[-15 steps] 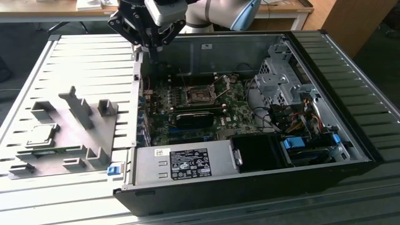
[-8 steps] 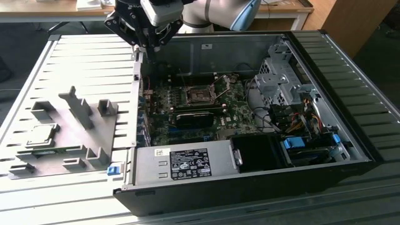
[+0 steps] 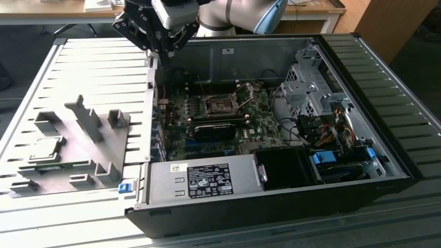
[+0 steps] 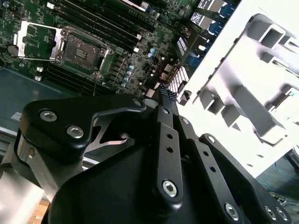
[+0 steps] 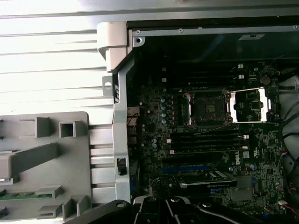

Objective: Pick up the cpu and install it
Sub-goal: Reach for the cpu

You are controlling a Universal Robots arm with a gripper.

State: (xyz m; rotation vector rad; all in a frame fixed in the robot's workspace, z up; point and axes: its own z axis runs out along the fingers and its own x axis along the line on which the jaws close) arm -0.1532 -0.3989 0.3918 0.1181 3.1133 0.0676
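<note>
Across the slatted table (image 3: 90, 67), your largest item is the open computer case (image 3: 276, 227), which lies on its side with the motherboard (image 3: 255, 126) facing up. A grey power supply (image 3: 200, 181) covers the board's near edge, and cables crowd the corner on the exterior view's right.

On the exterior view's left, just beside the case, sits the grey fixture tray (image 3: 134, 144). In the second wrist view glare washes it out, so you can make out little detail on it there.

Your arm is cut off by the top of the exterior view. Its gripper (image 3: 167, 51) hangs above the case wall nearest the tray. In the second wrist view its fingertips (image 4: 164, 92) look pressed together with nothing between them, and its black body blocks much of the board.

The socket (image 5: 205, 108) lies bare, with its metal load plate (image 5: 250, 105) swung open beside it.

The cpu (image 3: 47, 147) rests flat in a tray pocket, well apart from the gripper.
</note>
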